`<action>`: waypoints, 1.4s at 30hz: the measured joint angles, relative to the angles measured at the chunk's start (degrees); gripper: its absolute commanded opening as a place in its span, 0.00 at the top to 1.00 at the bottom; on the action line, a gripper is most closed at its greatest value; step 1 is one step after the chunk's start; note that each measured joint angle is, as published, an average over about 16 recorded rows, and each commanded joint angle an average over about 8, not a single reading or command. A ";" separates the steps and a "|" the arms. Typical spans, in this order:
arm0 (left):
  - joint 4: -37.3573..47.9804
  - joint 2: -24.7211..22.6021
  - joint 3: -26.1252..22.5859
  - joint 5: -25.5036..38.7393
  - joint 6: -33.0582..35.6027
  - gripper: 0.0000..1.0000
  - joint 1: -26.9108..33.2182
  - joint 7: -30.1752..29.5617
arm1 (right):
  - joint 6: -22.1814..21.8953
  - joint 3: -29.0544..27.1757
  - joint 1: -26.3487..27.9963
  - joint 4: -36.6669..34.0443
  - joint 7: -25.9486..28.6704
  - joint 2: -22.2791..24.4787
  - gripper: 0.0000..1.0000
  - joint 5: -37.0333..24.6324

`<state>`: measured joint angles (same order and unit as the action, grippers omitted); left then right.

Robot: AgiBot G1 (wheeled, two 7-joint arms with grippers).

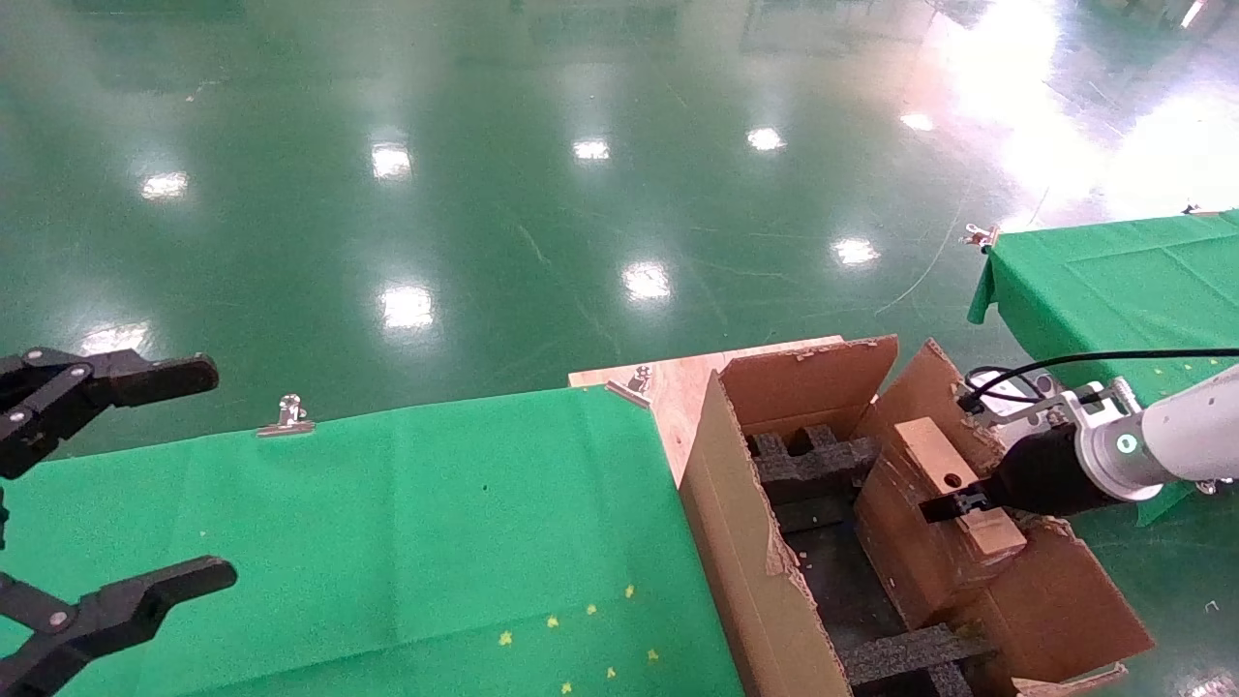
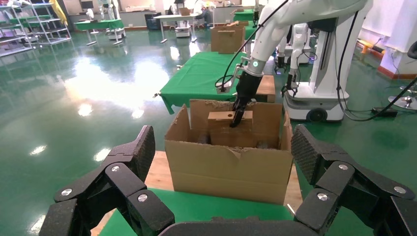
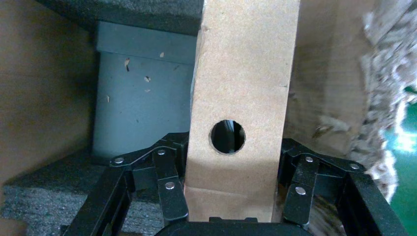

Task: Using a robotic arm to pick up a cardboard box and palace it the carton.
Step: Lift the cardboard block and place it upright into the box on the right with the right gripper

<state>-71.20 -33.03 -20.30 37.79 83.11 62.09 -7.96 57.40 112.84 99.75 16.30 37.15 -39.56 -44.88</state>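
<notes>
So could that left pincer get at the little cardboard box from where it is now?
Probably not as things stand. The left pincer hangs open over the green cloth, while the cardboard box sits inside the carton, gripped by the right pincer, with the carton's wall between.

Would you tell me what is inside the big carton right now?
Black foam inserts and the small cardboard box, gripped by the right gripper, sit in the carton. Its floor beneath them is hidden.
</notes>
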 measured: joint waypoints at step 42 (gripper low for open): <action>0.01 0.00 0.00 -0.01 -0.01 0.00 -0.01 0.00 | -2.48 -0.44 -11.08 -13.57 -5.26 -11.20 0.14 1.17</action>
<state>-71.19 -33.03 -20.30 37.79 83.10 62.08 -7.95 54.91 112.40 88.68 2.73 31.90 -50.75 -43.71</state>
